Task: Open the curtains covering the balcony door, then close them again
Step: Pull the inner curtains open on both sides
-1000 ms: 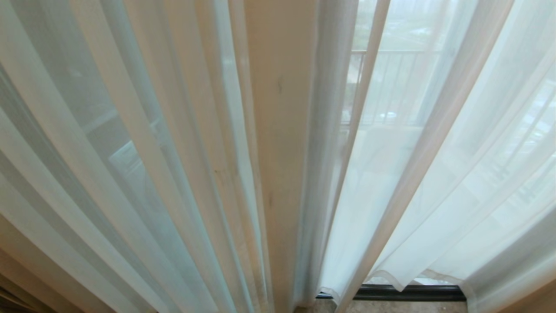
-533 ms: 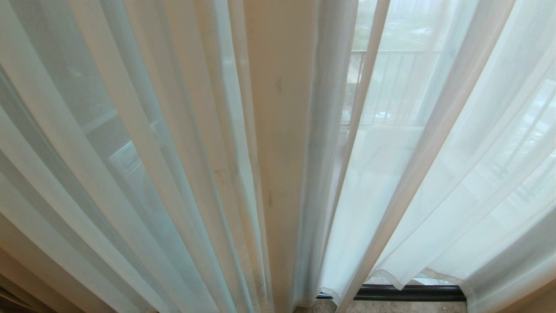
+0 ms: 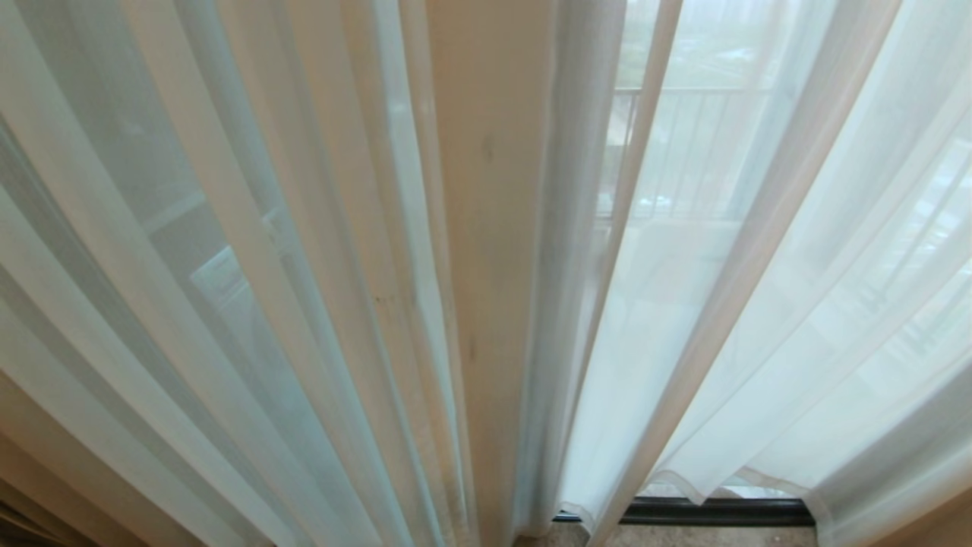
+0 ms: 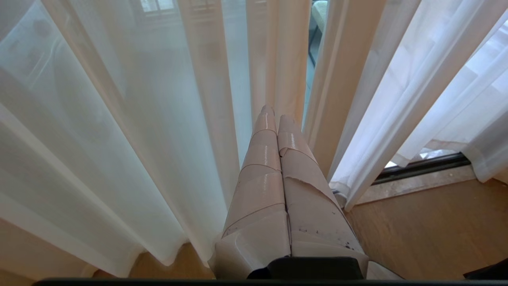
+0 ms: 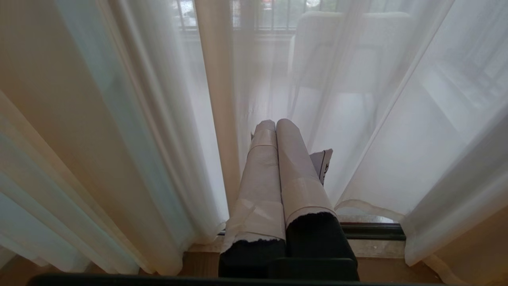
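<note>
Sheer white curtains (image 3: 250,266) hang in long folds across the whole head view, drawn together with their inner edges meeting near the middle (image 3: 577,304). Of the balcony door only the dark bottom track (image 3: 714,511) shows under the hem; its glass is veiled. Neither arm appears in the head view. In the left wrist view my left gripper (image 4: 274,113), its fingers wrapped in beige tape, is shut and empty, its tips just short of the curtains' (image 4: 158,119) folds near the meeting edges. My right gripper (image 5: 274,124) is shut and empty, low in front of the curtains (image 5: 377,139).
A beige wall strip or post (image 3: 490,228) stands behind the fabric in the middle. A balcony railing (image 3: 683,152) shows faintly through the right panel. Wooden floor (image 4: 428,230) and a stone threshold (image 5: 373,248) lie below the hems.
The head view shows almost nothing different; only the right panel's folds have stirred slightly. Neither arm is in those frames.
</note>
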Tool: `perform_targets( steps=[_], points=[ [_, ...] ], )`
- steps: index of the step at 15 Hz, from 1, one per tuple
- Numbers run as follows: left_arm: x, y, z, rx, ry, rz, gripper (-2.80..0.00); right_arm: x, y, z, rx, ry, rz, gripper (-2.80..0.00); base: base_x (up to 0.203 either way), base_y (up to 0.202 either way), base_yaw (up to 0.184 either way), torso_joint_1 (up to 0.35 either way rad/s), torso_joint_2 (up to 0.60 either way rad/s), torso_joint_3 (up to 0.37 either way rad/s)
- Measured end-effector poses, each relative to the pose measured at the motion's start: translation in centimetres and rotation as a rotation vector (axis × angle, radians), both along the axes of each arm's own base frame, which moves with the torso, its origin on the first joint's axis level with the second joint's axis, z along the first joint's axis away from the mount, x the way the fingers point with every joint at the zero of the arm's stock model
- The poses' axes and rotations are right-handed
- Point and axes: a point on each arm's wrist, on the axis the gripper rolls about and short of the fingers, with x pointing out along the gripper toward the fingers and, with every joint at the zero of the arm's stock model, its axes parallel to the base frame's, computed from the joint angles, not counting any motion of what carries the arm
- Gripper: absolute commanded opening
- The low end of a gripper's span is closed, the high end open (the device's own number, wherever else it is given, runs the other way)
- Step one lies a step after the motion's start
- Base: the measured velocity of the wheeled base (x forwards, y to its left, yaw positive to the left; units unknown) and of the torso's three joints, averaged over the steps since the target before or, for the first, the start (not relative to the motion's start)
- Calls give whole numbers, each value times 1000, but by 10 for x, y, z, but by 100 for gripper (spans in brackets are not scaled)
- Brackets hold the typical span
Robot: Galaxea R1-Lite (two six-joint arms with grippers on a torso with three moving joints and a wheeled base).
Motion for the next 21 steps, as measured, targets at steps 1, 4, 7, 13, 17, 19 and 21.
perform_targets(
  steps=[1, 4, 7, 13, 17, 19, 21],
  points=[
    [0, 0, 0, 0, 3, -1, -280, 0, 0, 0, 0, 0, 0, -280, 0, 0, 0, 0, 0, 0],
    [1, 0, 0, 0, 6, -1, -280, 0, 0, 0, 0, 0, 0, -280, 0, 0, 0, 0, 0, 0],
    [1, 0, 0, 0, 6, 3, -280, 0, 0, 0, 0, 0, 0, -280, 0, 0, 0, 0, 0, 0],
    [10, 0, 26, -14, 16, -10, -280, 0, 0, 0, 0, 0, 0, -280, 0, 0, 0, 0, 0, 0],
    [29, 0, 53, -15, -7, -18, -280, 0, 0, 0, 0, 0, 0, -280, 0, 0, 0, 0, 0, 0],
    [35, 0, 60, -14, 16, -19, -280, 0, 0, 0, 0, 0, 0, -280, 0, 0, 0, 0, 0, 0],
    [43, 0, 72, -10, 28, -18, -280, 0, 0, 0, 1, 0, 0, -280, 0, 0, 0, 0, 0, 0]
  ],
)
